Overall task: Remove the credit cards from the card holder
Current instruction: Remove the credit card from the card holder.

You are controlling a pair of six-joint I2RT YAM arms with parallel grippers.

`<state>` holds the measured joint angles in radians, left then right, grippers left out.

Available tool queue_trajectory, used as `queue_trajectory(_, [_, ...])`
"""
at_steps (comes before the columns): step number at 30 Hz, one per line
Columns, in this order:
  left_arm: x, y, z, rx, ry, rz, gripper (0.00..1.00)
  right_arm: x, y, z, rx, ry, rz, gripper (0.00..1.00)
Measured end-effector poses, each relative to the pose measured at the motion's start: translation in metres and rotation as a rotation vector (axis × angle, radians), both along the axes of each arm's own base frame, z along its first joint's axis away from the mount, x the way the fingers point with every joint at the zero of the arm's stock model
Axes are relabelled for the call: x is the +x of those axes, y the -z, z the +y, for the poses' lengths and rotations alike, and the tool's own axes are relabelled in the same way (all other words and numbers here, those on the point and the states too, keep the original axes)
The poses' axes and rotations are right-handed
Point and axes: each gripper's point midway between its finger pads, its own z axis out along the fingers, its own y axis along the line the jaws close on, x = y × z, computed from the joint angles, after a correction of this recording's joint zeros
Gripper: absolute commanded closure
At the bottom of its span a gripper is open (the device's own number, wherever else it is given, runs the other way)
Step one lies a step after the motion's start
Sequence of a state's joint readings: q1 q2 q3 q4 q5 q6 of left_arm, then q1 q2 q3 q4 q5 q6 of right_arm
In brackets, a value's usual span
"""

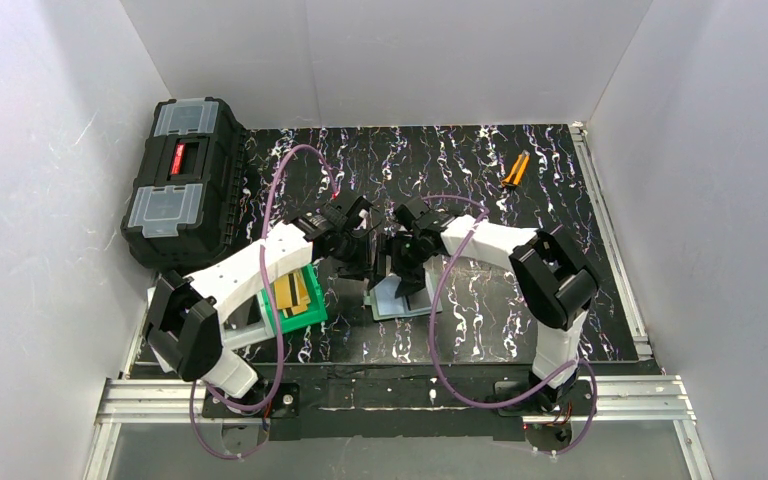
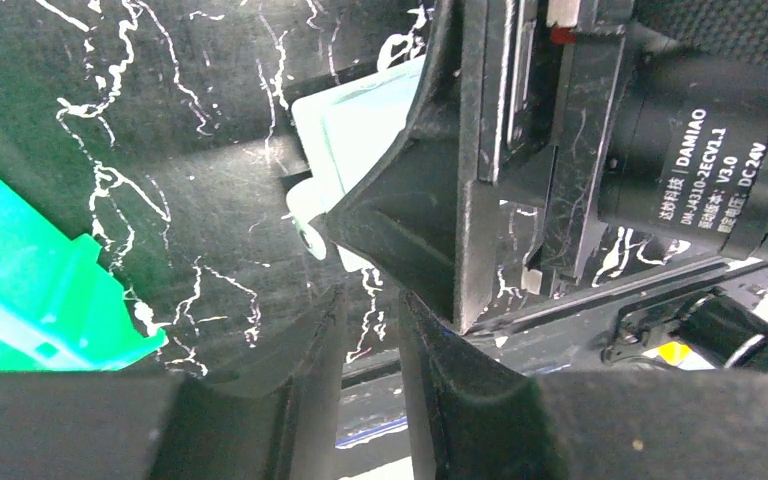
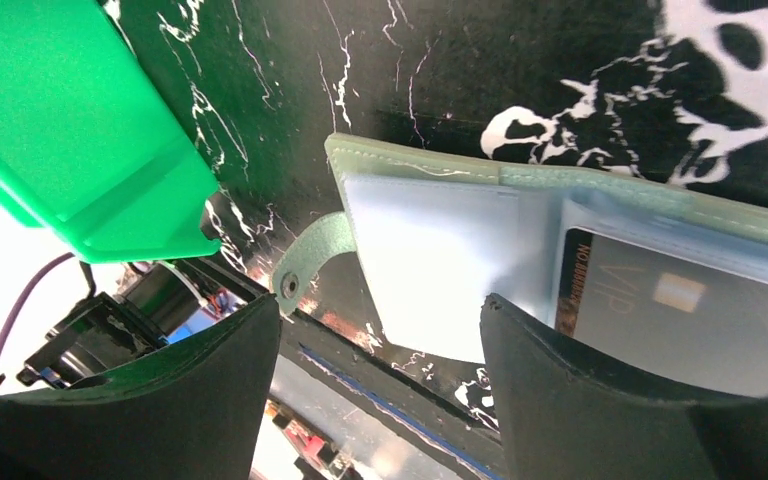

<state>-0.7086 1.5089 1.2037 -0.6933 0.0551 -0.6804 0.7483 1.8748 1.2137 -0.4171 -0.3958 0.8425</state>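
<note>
Motor (image 2: 700, 150) reads DAMIAO, DC 24V; card (image 3: 680, 305) reads VIP.

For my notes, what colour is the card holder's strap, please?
Pale grey-green strap; the right wrist view shows it best.

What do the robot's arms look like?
The left arm and right arm are white with chunky black joints. A purple cable loops along each. The fingers are black and wedge-shaped. One round black motor says DAMIAO in white.
</note>
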Motion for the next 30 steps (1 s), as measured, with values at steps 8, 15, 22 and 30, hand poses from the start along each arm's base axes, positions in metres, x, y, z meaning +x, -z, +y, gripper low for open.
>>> queue_trajectory(8, [0.003,-0.028,-0.019,-0.134,-0.02,-0.031,0.7,0.03,-0.045,-0.024,0.041,0.086,-0.107,0.21])
queue_trajectory(15, [0.01,-0.038,-0.05,-0.254,-0.009,-0.018,0.65,0.036,-0.057,-0.065,0.01,0.154,-0.18,0.43])
queue_trajectory(22, [0.018,0.011,-0.08,-0.256,-0.005,0.077,0.65,0.008,-0.015,-0.097,-0.114,0.129,-0.107,0.54])
queue_trajectory(30, [0.016,0.057,-0.084,-0.224,-0.022,0.15,0.7,0.003,0.0,-0.103,-0.152,0.094,-0.097,0.61])
